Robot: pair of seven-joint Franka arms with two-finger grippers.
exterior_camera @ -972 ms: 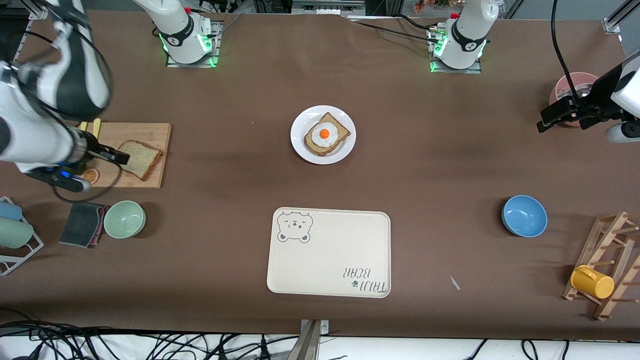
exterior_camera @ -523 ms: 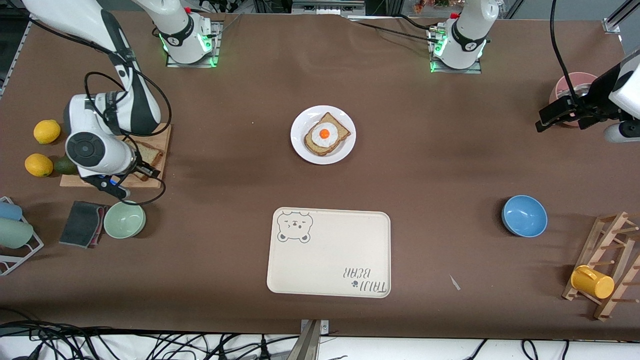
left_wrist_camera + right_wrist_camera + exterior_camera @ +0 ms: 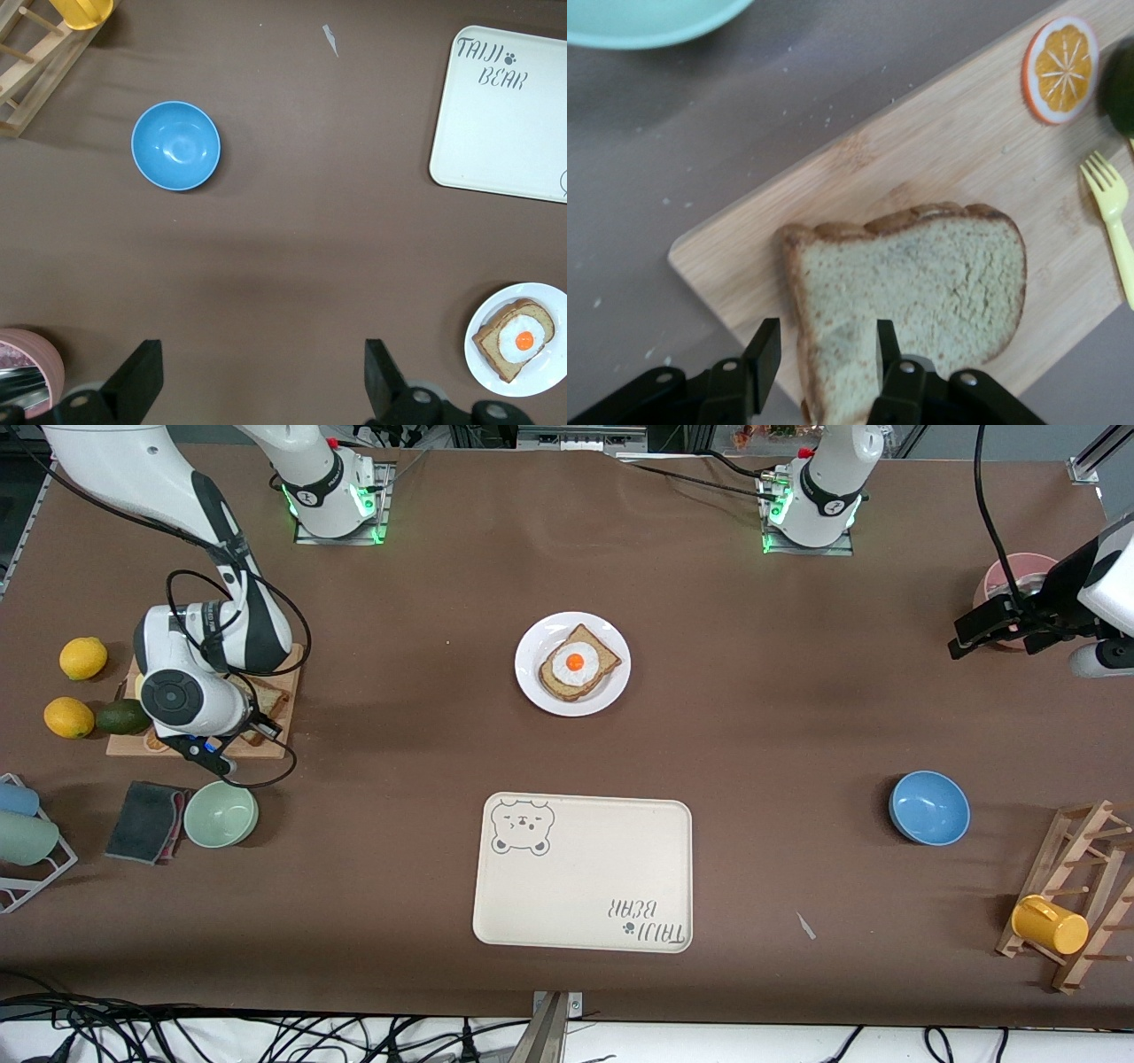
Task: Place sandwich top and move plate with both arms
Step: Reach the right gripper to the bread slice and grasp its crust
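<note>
Brown table holds cream tray [image 3: 585, 872] lettered "TAIJI BEAR".

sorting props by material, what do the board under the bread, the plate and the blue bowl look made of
Board: wood, probably bamboo, matte, with pale grain streaks.
Plate: plain white with a slight sheen; ceramic or melamine, cannot tell which.
Blue bowl: smooth, soft highlight inside; glazed ceramic or plastic, look leaves it open.
</note>
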